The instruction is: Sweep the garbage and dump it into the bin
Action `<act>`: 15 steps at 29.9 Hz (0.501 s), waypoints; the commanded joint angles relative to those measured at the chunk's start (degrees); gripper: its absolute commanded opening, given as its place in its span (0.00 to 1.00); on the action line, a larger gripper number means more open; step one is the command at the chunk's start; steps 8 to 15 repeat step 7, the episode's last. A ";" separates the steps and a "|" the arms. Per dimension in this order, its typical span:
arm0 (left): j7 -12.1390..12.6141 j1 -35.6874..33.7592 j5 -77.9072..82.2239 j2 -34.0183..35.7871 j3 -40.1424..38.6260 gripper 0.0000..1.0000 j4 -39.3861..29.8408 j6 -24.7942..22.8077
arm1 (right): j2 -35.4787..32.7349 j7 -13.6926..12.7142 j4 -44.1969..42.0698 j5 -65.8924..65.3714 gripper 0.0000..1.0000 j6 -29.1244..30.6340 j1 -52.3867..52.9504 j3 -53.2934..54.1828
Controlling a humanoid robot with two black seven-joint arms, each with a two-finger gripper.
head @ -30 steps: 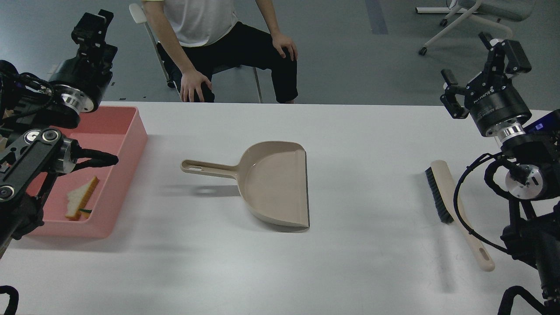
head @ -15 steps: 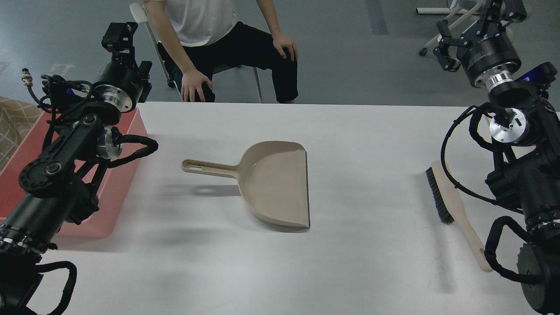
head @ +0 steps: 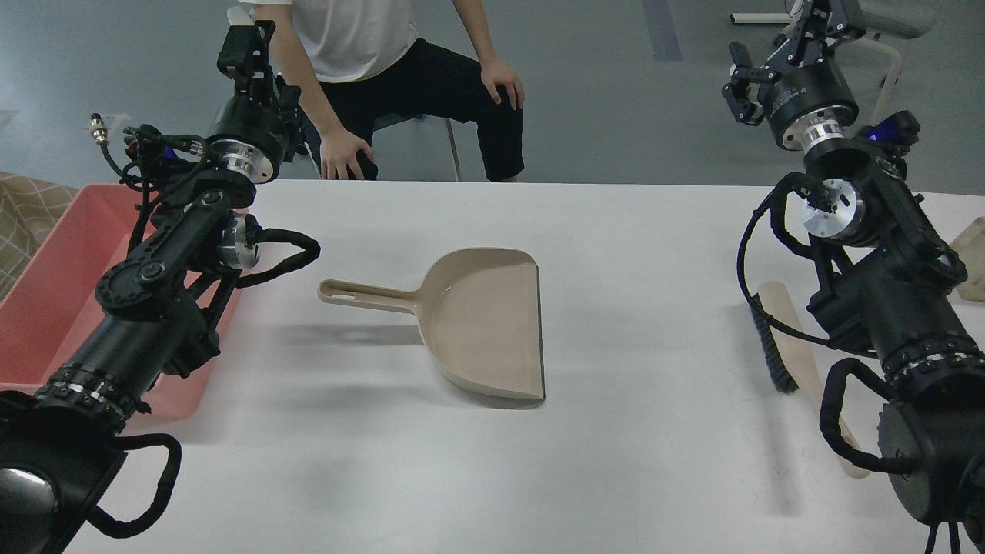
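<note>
The salmon-pink bin (head: 46,308) stands at the table's left edge, partly covered by my left arm. The bread slice and the yellow sponge piece are hidden from view. My left gripper (head: 246,42) is raised high beyond the table's far edge, above and right of the bin; it is dark and narrow, so I cannot tell its state. My right gripper (head: 781,35) is raised at the far right with fingers spread and nothing in it. The beige dustpan (head: 485,323) lies empty at mid-table. The beige brush (head: 777,338) lies at the right, partly behind my right arm.
A seated person (head: 369,46) is close behind the table's far edge, one hand (head: 342,154) near my left gripper. A white chair base (head: 862,23) stands at the far right. A beige object (head: 971,261) lies at the table's right edge.
Both arms have swung inward, the left gripper now lower, the right higher, both farther back. My left arm now covers the bin's inside, hiding the bread slice seen earlier. Dustpan and brush have not moved.
</note>
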 commanded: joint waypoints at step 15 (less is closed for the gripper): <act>-0.04 -0.09 -5.53 0.59 0.00 0.96 0.01 -0.65 | 0.00 0.02 0.42 0.00 1.00 -0.18 0.12 -0.22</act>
